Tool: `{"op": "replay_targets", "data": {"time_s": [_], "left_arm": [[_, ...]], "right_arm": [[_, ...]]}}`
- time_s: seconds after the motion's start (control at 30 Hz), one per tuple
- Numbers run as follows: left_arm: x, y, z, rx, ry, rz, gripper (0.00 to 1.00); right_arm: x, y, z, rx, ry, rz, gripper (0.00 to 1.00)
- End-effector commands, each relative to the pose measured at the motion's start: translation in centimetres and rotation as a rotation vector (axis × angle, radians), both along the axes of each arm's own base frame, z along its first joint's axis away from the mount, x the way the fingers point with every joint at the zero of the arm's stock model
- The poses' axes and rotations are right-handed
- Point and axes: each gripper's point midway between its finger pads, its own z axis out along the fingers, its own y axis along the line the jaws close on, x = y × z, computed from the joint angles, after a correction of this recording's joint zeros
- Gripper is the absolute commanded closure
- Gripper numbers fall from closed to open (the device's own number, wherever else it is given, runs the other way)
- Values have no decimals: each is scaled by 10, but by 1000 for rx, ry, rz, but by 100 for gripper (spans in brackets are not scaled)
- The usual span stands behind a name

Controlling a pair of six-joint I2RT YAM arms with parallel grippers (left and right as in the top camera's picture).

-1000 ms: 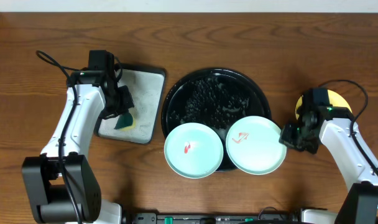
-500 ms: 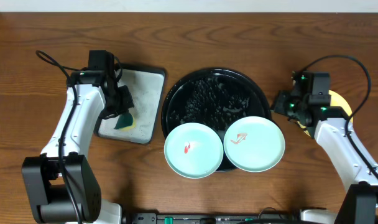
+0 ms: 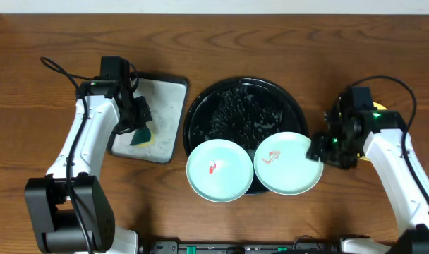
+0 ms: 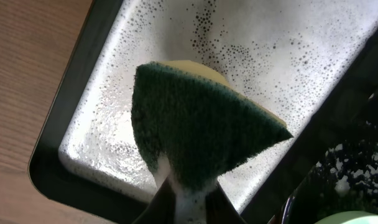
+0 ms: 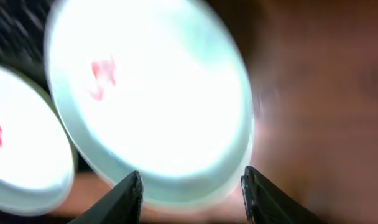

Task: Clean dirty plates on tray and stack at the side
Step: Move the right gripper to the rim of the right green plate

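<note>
The left mint plate [image 3: 219, 169] and right mint plate [image 3: 288, 164] are shown side by side on the near rim of the black tray [image 3: 236, 102]. The right gripper [image 5: 192, 186] is released, its fingers parted about the right mint plate's right edge. The left gripper [image 4: 184, 190] is clenched on a green sponge [image 4: 201, 130] over the rectangular tray [image 4: 83, 134] at left.

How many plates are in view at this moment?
2 for sure: one pale plate at the tray's front left, one at its front right beside the right gripper. A yellow sliver behind the right arm may be a third, mostly hidden.
</note>
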Motion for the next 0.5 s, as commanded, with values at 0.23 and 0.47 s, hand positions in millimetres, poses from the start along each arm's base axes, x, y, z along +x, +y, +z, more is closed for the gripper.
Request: {"op": "replay_targets", "data": {"time_s": [0.23,0.47], "left_arm": [[0,3,-2,14,6,-11,90],[-1,3,-2,14,9,-11,90]], "right_arm": [[-35,8,-49,6,125,-174,62],[-46,0,-68,-39,141,-212,80]]}}
